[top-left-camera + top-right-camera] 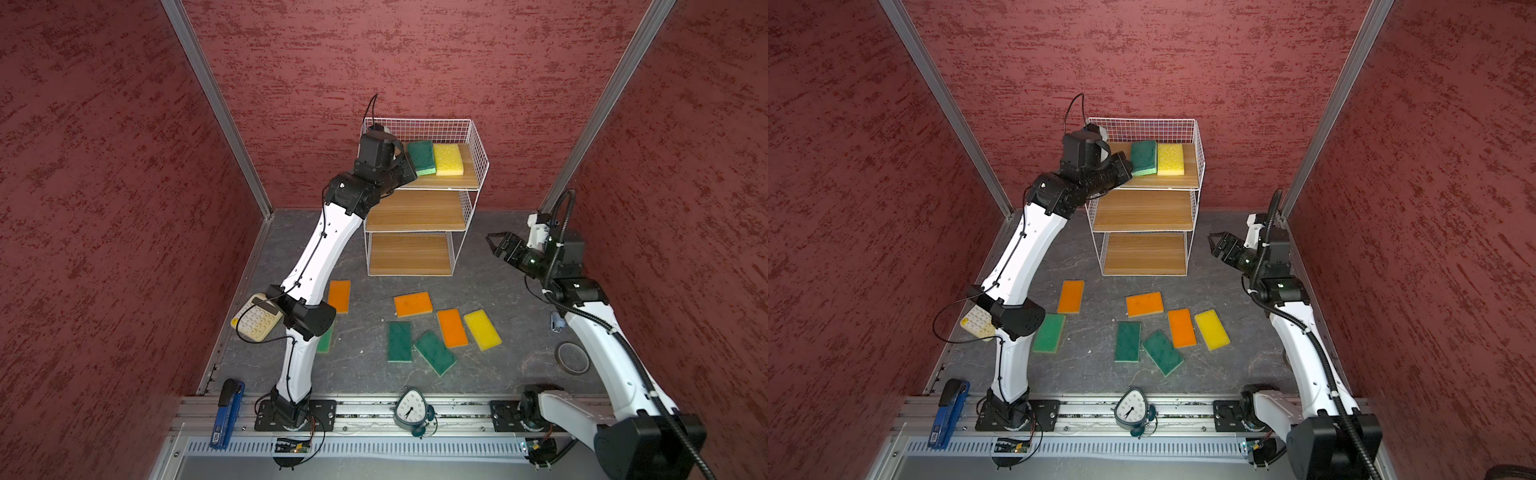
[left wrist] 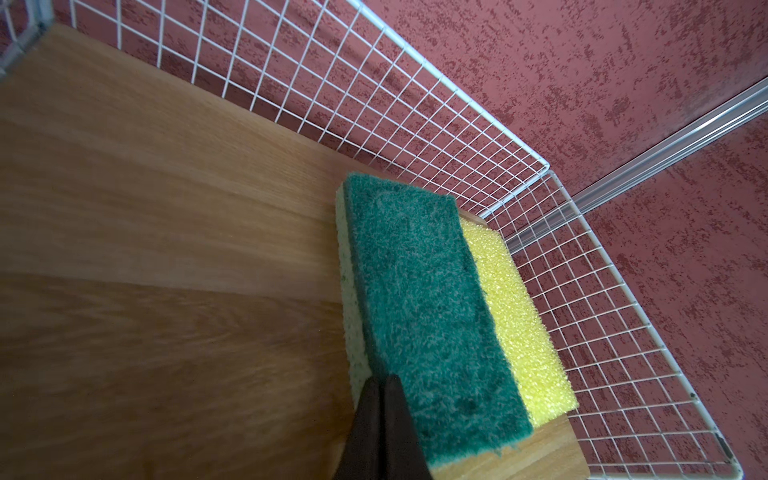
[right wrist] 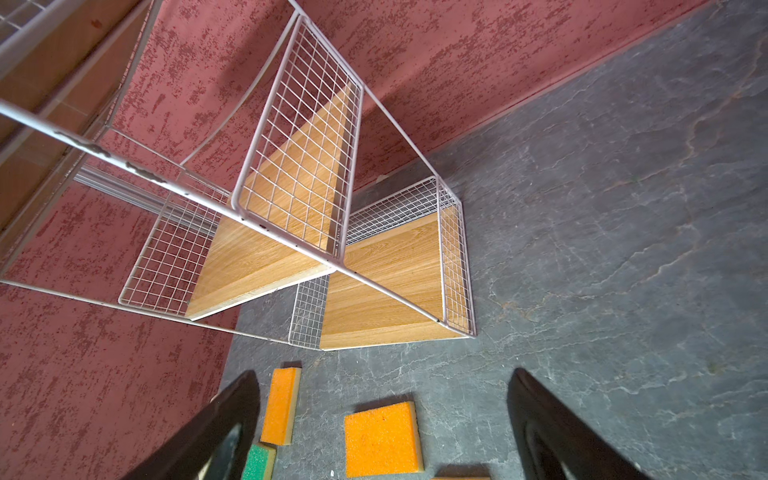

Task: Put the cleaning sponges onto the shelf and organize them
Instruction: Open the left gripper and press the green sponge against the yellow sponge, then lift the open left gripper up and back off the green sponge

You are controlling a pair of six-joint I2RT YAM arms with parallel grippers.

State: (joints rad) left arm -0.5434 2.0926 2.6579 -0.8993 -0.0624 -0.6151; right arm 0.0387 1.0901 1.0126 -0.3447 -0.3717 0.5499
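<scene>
**Left claw at the top tier.** The left claw point(image 2: 380, 380) had its fingers pressed together and gripped nothing. The tips lay against the near-left edge of the green sponge point(image 2: 428, 307). This sponge lay flat on the top tier of the shelf point(image 1: 415, 210), extending far from the claw, with its right side touching the yellow sponge point(image 2: 523, 324). The right claw point(image 1: 496, 243) was spread wide and empty, to the right of the shelf's lower tiers and well apart from every sponge. Seven loose sponges point(image 1: 412, 304) lay on the grey tabletop point(image 1: 365, 374), nearer than the shelf.
</scene>
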